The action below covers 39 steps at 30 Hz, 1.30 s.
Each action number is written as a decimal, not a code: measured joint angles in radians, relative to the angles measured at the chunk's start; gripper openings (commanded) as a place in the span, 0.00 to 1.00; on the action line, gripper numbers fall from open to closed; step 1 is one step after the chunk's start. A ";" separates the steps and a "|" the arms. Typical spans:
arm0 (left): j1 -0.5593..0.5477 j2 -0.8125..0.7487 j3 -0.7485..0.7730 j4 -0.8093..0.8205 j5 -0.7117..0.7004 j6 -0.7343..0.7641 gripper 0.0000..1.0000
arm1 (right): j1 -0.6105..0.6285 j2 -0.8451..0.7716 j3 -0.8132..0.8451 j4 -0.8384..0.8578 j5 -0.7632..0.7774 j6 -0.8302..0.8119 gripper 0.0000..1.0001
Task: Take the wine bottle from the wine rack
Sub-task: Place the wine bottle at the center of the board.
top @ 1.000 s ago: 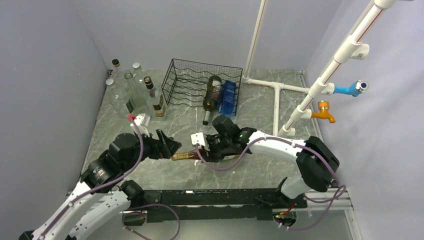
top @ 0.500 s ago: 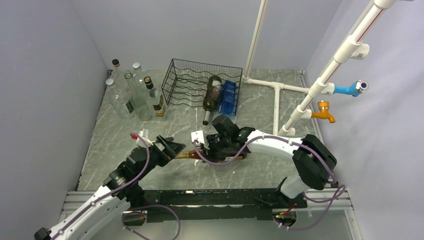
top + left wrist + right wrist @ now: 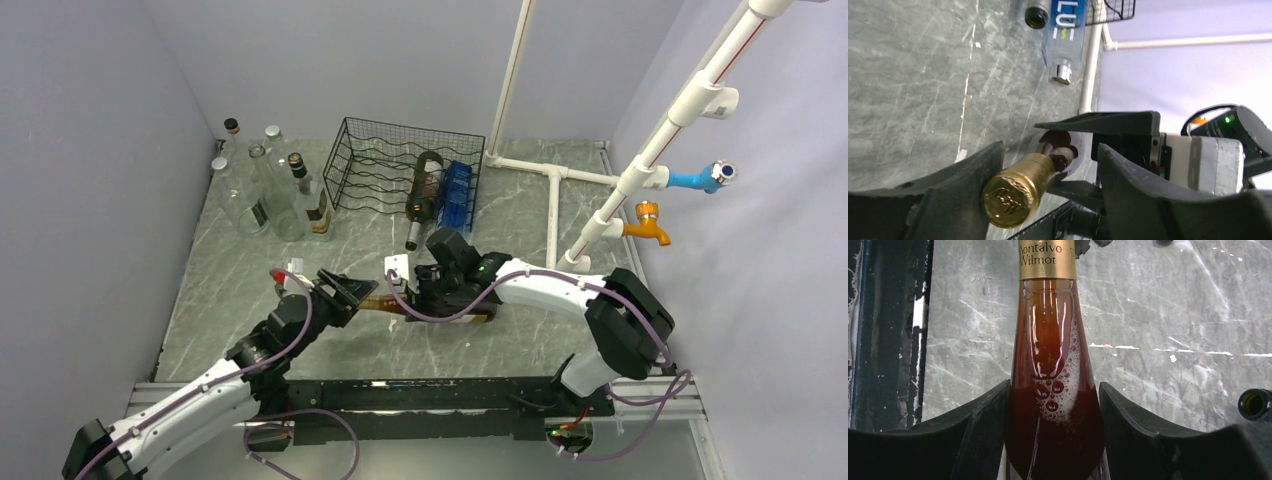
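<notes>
Left of the wine rack [image 3: 412,127], a huddle of clear glass bottles [image 3: 265,190] stands upright and out of play. In front of the rack, the left gripper [image 3: 1050,152] has its matte black fingers [image 3: 1133,185] spread either side of the embossed gold foil cap [image 3: 1008,200], with nothing pinched yet. The wine bottle [image 3: 1050,360] is off the rack and lying level in front of it: smooth glass, amber-red wine foaming at the shoulder. The right gripper [image 3: 1053,390] has its jaws pressed onto that shoulder. So the lift-out looks done, and a handover or set-down seems to be what's left. A dark bottle [image 3: 425,185] and a blue bottle [image 3: 457,195] lie in the black wire mesh, and white pipes [image 3: 552,215] run right of the rack.
</notes>
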 measured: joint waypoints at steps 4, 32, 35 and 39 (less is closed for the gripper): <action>-0.011 0.040 -0.007 0.016 -0.047 -0.010 0.33 | -0.005 0.000 0.003 0.008 0.004 0.023 0.05; -0.027 -0.032 0.382 -0.362 -0.207 0.442 0.00 | -0.211 -0.260 0.071 0.000 -0.347 0.079 1.00; -0.027 -0.006 0.465 -0.423 -0.233 0.528 0.00 | -0.224 -0.265 0.071 -0.004 -0.369 0.077 1.00; -0.027 0.026 0.555 -0.490 -0.266 0.630 0.00 | -0.229 -0.264 0.071 -0.009 -0.383 0.077 1.00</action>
